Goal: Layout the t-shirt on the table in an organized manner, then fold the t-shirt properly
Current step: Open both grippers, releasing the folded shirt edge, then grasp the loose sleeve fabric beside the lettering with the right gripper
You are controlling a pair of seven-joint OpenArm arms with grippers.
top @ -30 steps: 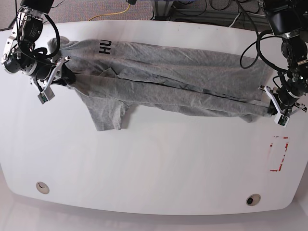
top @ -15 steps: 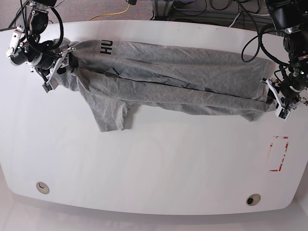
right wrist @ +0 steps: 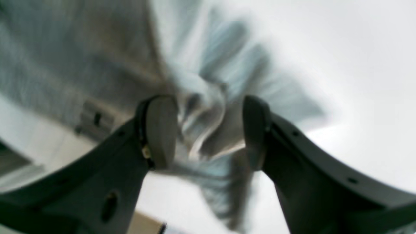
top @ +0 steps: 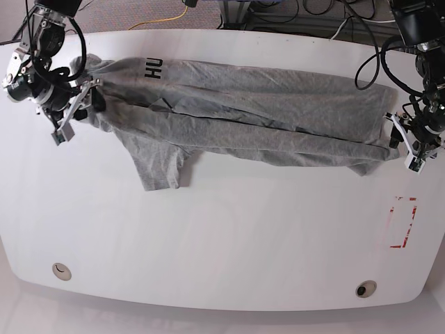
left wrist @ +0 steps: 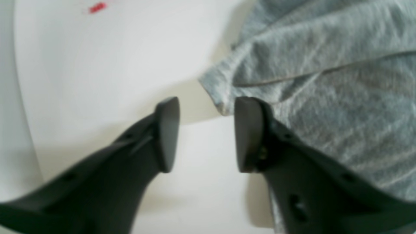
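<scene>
The grey t-shirt (top: 243,115) lies stretched sideways across the far half of the white table (top: 229,243). It is folded lengthwise, and the black letters "HU" (top: 153,68) show near its left end. One sleeve (top: 161,167) hangs toward the front. My right gripper (top: 73,111) is at the shirt's left end. In the right wrist view that gripper (right wrist: 208,130) is open, with blurred, bunched fabric (right wrist: 201,110) loose between the fingers. My left gripper (top: 409,145) is at the shirt's right end. In the left wrist view it (left wrist: 207,130) is open and the shirt's corner (left wrist: 221,97) lies just beyond the fingertips.
A red rectangular outline (top: 403,223) is marked at the table's right front. Two round holes (top: 61,271) (top: 364,288) sit near the front edge. Cables and a yellow cord (top: 174,17) lie beyond the far edge.
Both grippers have opened and let go of the shirt's ends. The shirt has stayed about where it was and still lies stretched out. The left gripper has backed off to the right.
</scene>
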